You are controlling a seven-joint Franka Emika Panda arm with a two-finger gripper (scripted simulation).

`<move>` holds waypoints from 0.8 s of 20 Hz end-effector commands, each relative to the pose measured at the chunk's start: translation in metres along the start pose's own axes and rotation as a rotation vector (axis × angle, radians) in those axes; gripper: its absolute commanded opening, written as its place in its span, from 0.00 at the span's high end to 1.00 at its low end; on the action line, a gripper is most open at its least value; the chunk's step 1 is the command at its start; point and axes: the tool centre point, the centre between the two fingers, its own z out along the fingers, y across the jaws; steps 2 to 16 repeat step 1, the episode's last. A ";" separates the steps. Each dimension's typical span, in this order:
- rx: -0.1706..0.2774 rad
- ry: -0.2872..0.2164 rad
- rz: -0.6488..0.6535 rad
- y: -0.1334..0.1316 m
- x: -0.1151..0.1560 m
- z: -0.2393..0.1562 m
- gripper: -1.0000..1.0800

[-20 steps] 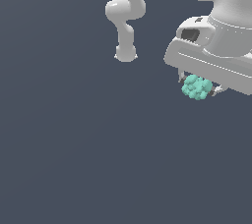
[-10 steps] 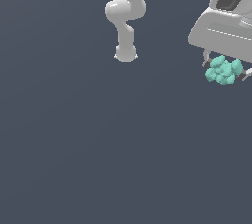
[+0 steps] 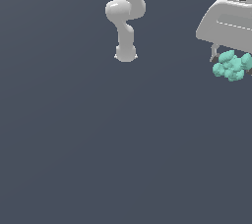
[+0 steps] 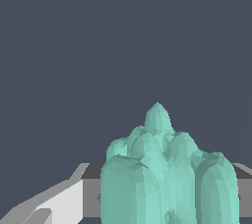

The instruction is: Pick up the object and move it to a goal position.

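Gripper [image 3: 231,66] clamped on teal object [image 3: 230,65], above plain dark grey floor [image 3: 98,144].

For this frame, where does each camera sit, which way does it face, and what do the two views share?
Exterior view: off the arm, facing the flat grey floor; shows the arm's base, links and the gripper at the exterior view's right edge.
Wrist view: on the wrist, looking along the gripper; a white finger shows.
Shared: the teal knobbly object held at the gripper.
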 end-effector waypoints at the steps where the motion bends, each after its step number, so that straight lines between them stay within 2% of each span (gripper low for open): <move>1: 0.000 0.000 0.000 0.000 0.000 -0.001 1.00; 16: 0.000 0.000 0.000 0.000 0.000 -0.001 1.00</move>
